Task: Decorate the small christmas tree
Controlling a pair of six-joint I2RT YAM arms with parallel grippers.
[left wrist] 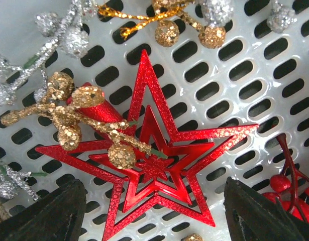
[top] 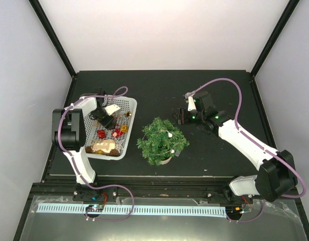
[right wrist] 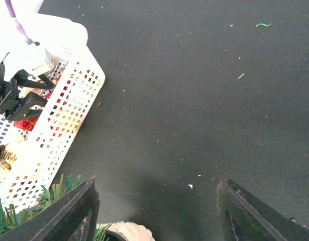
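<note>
The small christmas tree, a bushy dark-green fir in a cream pot, stands mid-table with small white balls on it. My left gripper is open inside the white perforated basket. In the left wrist view it hangs just above a red glitter star, one finger on each side. A gold glitter berry sprig lies across the star. My right gripper is open and empty behind the tree, over bare mat. Green needles show at the lower left of the right wrist view.
The basket also holds silver sprigs, another gold sprig, red berries and pine cones. The basket and my left gripper show in the right wrist view. A fluffy white thing shows at the bottom edge of that view.
</note>
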